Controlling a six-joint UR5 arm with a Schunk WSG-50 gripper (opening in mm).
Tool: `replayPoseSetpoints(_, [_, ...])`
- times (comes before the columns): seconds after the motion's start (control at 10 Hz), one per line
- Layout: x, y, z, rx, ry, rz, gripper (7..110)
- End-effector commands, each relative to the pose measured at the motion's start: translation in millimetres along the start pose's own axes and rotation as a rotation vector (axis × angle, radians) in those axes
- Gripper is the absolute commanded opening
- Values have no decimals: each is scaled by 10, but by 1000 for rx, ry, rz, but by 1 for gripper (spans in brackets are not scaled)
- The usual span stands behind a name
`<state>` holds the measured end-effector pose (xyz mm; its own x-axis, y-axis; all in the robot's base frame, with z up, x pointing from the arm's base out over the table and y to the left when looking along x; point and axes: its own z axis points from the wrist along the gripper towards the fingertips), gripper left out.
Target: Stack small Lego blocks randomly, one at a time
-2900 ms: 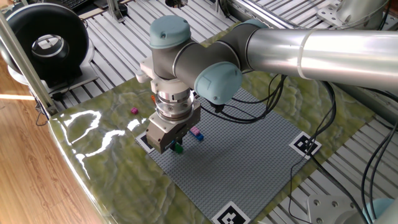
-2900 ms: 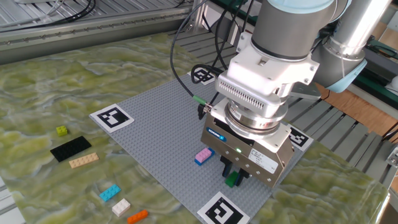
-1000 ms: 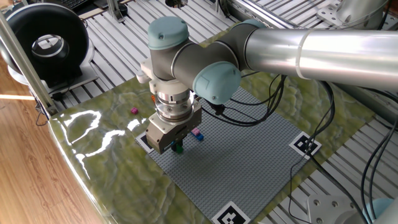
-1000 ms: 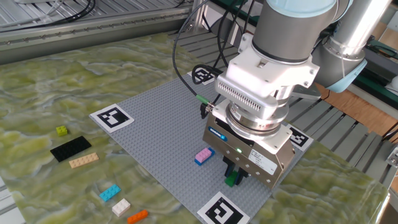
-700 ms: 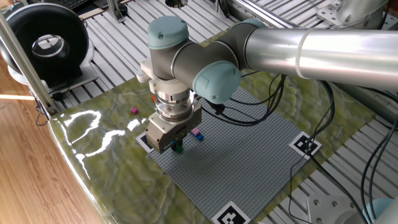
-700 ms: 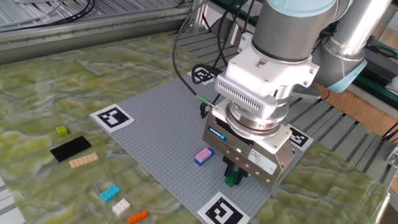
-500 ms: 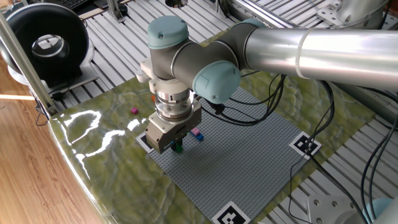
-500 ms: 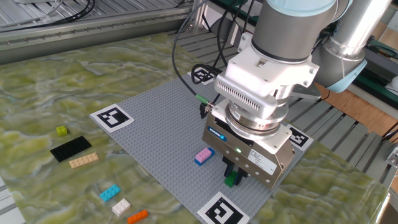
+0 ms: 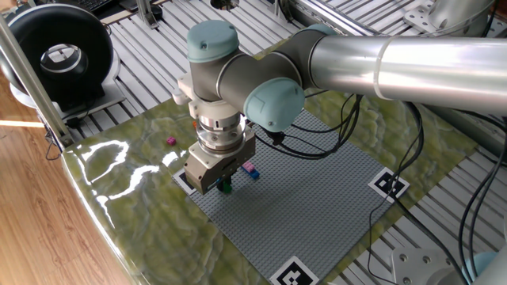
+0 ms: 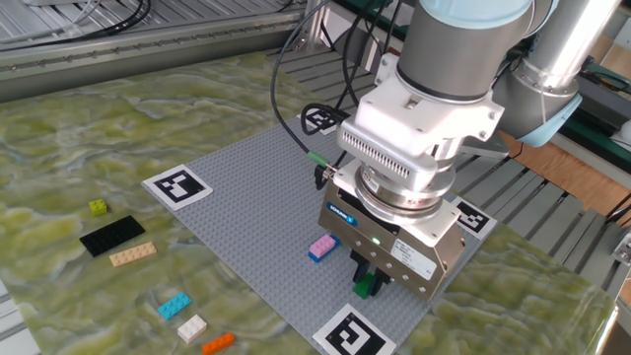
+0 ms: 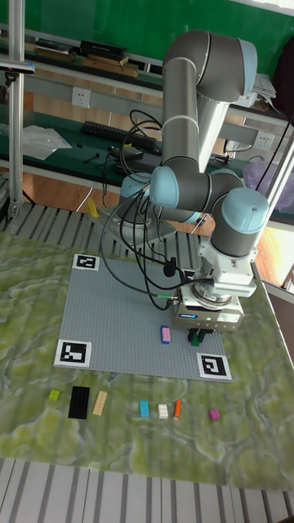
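Green Lego block in the claw at the baseplate's edge

The arm reaches down vertically, its gripper (image 10: 367,283) clenched on the green Lego block (image 10: 365,287) over the grey baseplate (image 10: 258,197) near a corner marker tag (image 10: 350,333). A pink-and-blue block (image 10: 321,248) sits just beside; the baseplate's middle lies open.

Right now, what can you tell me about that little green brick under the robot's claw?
The green brick is a tiny, glossy piece of plastic, dark green. It sits low over the grey studded baseplate, near the plate's edge and a black-and-white marker tag. The gripper stands straight above it, its dark fingers closed on the brick's sides. Most of the brick is hidden, so its studs and whether it touches the plate cannot be made out.
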<state>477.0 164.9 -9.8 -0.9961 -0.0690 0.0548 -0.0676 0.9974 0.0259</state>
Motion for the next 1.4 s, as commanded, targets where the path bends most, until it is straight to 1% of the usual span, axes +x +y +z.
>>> replayPoseSetpoints(0.0, [-8,13,-13,-8,1,7,7])
replayPoseSetpoints(0.2, [-17,36,-32,-7,4,13,7])
replayPoseSetpoints(0.6, [-35,19,5,-8,1,13,7])
replayPoseSetpoints(0.9, [-44,41,-27,-7,2,15,7])
replayPoseSetpoints(1.1, [-50,46,-32,-14,3,15,7])
replayPoseSetpoints(1.3, [-50,69,5,-13,0,21,7])
